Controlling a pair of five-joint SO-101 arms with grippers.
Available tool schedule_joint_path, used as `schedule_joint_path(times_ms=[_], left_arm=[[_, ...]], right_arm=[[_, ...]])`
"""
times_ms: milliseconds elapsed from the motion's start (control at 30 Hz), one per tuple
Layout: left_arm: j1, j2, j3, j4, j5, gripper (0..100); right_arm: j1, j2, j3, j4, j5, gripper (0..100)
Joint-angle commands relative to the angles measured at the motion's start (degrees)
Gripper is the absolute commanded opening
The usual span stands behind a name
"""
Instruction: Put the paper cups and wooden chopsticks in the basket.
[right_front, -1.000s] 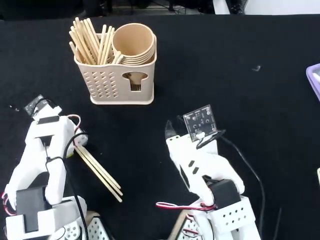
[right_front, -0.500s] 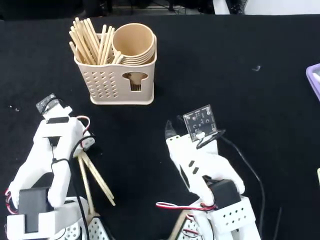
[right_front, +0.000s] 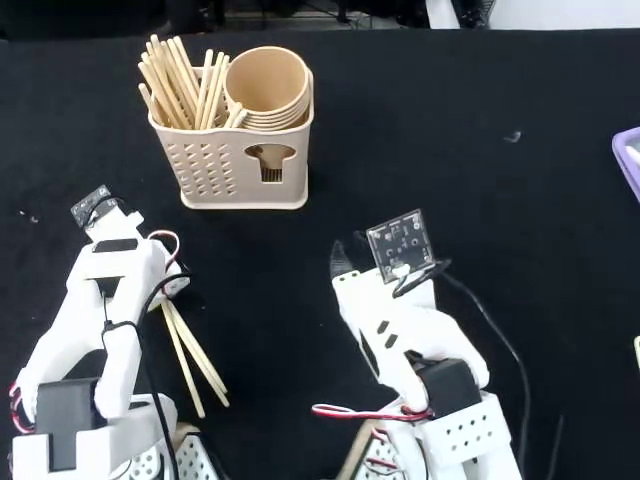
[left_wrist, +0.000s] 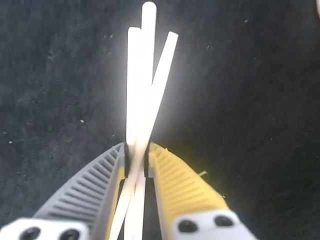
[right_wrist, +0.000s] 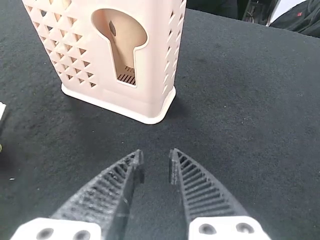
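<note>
The fingers of my left gripper pinch some wooden chopsticks low over the table, well apart from the basket that holds the paper cups. The right gripper has its fingers slightly spread and holds nothing. I think the next move is to lift the chopsticks over the basket.

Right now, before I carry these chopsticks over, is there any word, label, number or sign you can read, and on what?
None readable.
The basket has only punched holes and a keyhole-shaped cutout.
The paper cups and the wooden chopsticks in the left claw are plain.
The small circuit board beside the right claw has marks too small to read.
</note>
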Motion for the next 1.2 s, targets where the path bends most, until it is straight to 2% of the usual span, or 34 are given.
schedule_joint_path(times_ms=[0, 133, 433, 600, 967, 1167], left_arm=[[-3.6, -0.6, -5.2, -2.8, -0.7, 3], [-5.2, -0.7, -9.7, -1.3, -4.0, 3], [-5.4, -0.7, -25.5, 18.8, -4.8, 3], [-5.6, -0.7, -35.2, 25.8, -4.9, 3], [-5.1, -0.7, -48.6, 31.4, -4.9, 3], [-5.5, -0.7, -54.9, 30.9, -10.0, 3]], right_arm=[[1.0, -1.1, -0.5, -1.1, -0.2, 9.6], [1.0, -1.1, -0.5, -1.1, -0.2, 9.6], [1.0, -1.1, -0.5, -1.2, -0.2, 9.6], [1.0, -1.1, -0.5, -1.2, -0.2, 9.6], [1.0, -1.1, -0.5, -1.2, -0.1, 9.6], [1.0, -1.1, -0.5, -1.1, -0.1, 9.6]])
